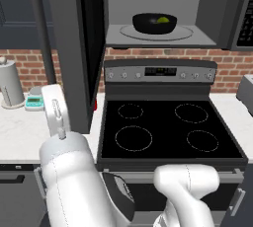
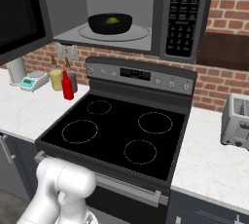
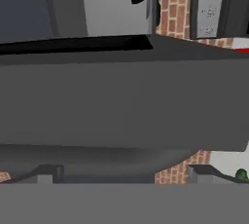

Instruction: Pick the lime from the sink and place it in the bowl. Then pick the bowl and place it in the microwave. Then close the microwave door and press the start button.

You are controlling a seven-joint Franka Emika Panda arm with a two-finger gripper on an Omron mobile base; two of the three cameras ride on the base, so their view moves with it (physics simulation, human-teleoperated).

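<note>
The microwave (image 1: 207,4) hangs above the stove with its light-grey cavity exposed. Inside it the black bowl (image 1: 148,24) rests on the glass turntable, and the yellow-green lime (image 1: 163,20) lies in the bowl. From the right base view the bowl (image 2: 104,26), the lime (image 2: 113,21) and the button panel (image 2: 187,13) are plain. The microwave door (image 1: 74,48) is swung out to the left. My gripper (image 3: 125,174) is open, with its fingertips (image 3: 46,173) wide apart right at the door's dark slab (image 3: 121,101) and nothing held. The sink is out of view.
Below the microwave is a black four-burner stove (image 1: 168,127) with a knob panel. On the left counter stand a paper towel roll (image 1: 10,83), a small scale (image 1: 34,101) and bottles (image 2: 67,85). A toaster (image 2: 236,121) sits on the right counter.
</note>
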